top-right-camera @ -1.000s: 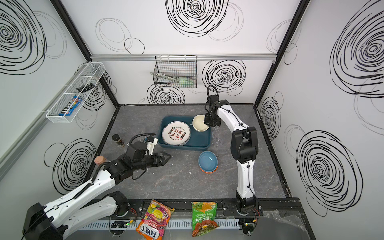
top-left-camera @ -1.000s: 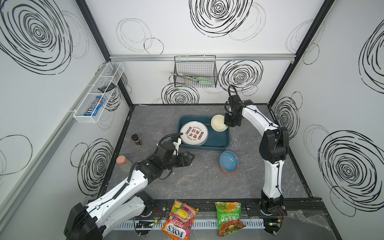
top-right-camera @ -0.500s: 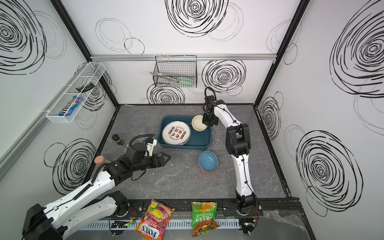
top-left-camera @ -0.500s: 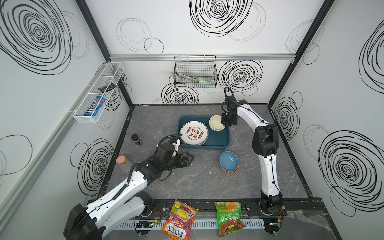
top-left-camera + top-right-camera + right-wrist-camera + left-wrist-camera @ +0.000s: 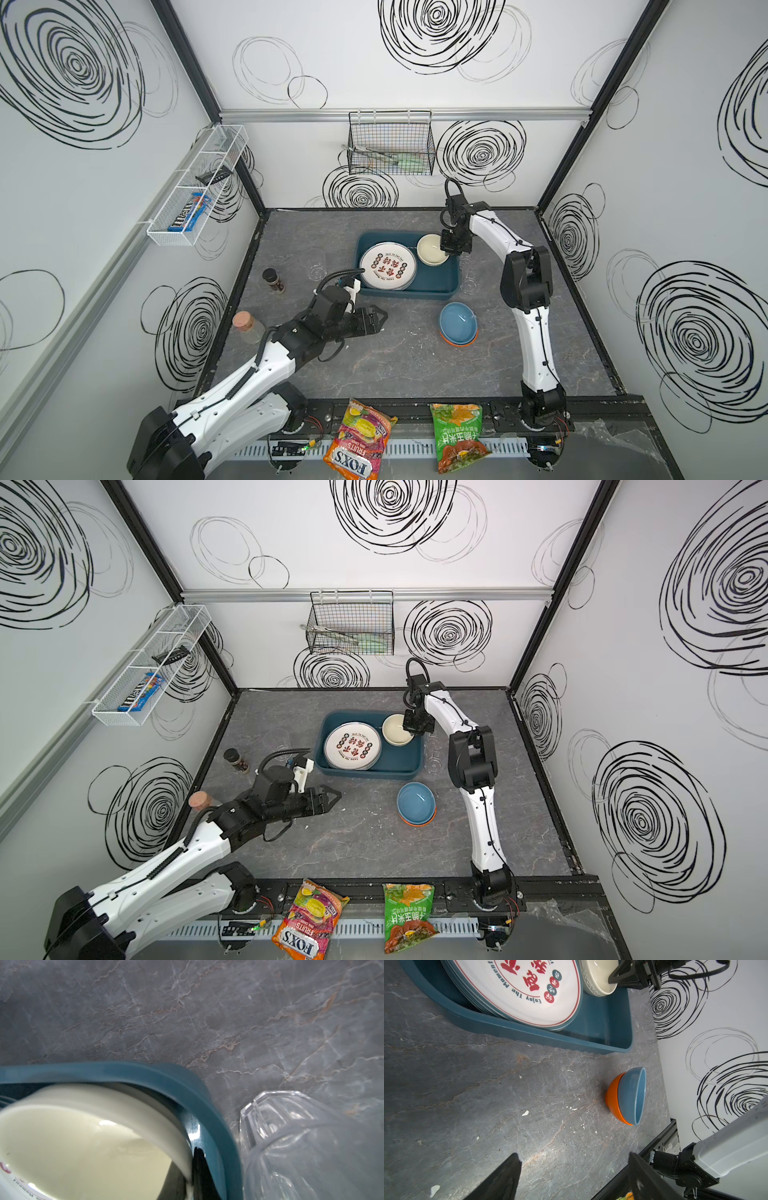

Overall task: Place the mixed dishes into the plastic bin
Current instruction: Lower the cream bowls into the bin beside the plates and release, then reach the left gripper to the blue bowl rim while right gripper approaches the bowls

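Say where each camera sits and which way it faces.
Top views: high in front, looking down on the table; left gripper shows open, right gripper shut on the cream bowl in the plastic bin.
Left wrist: low, facing the blue bowl and bin; its spread jaws show.
Right wrist: close over bowl rim, bin corner, clear cup; both jaws show.
Shared: all show cream bowl and bin.

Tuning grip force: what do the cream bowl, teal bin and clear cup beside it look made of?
The cream bowl: likely glazed ceramic, glossy highlights, thick rim.
The teal bin: plastic, smooth semi-gloss, moulded rounded rim.
The cup: clear, faceted; glass or hard acrylic, cannot tell.
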Robot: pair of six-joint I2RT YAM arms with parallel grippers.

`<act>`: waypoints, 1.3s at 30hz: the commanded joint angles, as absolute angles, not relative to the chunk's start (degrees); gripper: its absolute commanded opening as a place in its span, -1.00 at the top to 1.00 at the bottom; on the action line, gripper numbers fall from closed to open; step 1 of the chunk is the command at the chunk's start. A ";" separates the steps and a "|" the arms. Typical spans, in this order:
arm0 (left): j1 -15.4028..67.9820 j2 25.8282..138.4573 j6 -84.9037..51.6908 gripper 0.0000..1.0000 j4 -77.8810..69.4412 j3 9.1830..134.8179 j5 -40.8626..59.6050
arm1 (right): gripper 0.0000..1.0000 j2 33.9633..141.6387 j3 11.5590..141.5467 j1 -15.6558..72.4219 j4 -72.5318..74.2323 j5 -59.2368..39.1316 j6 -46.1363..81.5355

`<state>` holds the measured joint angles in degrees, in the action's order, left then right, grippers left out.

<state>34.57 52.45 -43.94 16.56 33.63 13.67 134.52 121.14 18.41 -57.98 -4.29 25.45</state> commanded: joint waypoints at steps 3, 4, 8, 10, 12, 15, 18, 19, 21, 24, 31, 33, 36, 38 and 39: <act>34.10 52.72 -44.21 -0.68 14.85 32.87 13.75 | 0.80 135.09 123.57 18.98 -58.44 -3.69 25.93; 34.10 52.72 -44.24 -0.68 14.85 32.89 13.77 | 0.79 135.09 123.57 19.14 -58.41 -3.67 25.93; 34.10 52.67 -44.35 -0.68 14.77 32.79 13.77 | 0.77 135.25 123.56 19.59 -58.45 -3.26 25.85; 34.10 52.61 -44.38 -0.68 14.77 32.70 13.84 | 0.74 135.48 123.65 19.73 -58.72 -3.08 25.84; 34.10 52.40 -44.38 -0.68 14.77 32.63 13.79 | 0.70 135.60 123.58 19.75 -58.82 -2.99 25.84; 34.10 52.17 -44.57 -0.68 14.77 32.46 13.72 | 0.60 135.53 123.65 19.86 -58.89 -2.81 25.93; 34.10 52.11 -44.56 -0.68 14.77 32.42 13.73 | 0.53 135.03 123.63 19.93 -58.80 -2.95 26.02; 34.10 52.16 -44.56 -0.68 14.76 32.45 13.72 | 0.50 134.84 123.73 19.93 -58.86 -2.99 26.10; 34.15 52.29 -44.56 -0.68 14.77 32.60 13.76 | 0.49 134.27 123.93 19.91 -59.05 -2.75 26.10; 34.10 52.43 -44.39 -0.69 14.76 32.93 13.80 | 0.46 132.78 123.95 19.88 -59.19 -2.37 26.05; 34.10 52.94 -43.95 -0.69 14.60 34.01 13.95 | 0.38 125.95 120.40 20.19 -58.19 -0.85 26.02; 34.10 53.09 -43.96 -0.69 14.41 34.31 14.23 | 0.38 123.40 118.33 20.37 -57.14 -0.89 26.02; 34.19 53.35 -43.95 -0.69 14.20 34.62 14.65 | 0.37 119.48 114.63 20.72 -55.50 -1.27 25.95; 34.26 53.60 -43.87 -0.67 14.11 34.89 15.17 | 0.35 116.43 111.42 21.02 -54.06 -2.17 25.77; 34.32 53.76 -43.86 -0.65 14.07 35.05 15.20 | 0.35 114.95 109.76 21.11 -53.49 -2.56 25.69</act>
<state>34.44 53.28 -44.18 16.51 33.19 14.35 119.42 112.97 20.40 -55.18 -2.09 25.63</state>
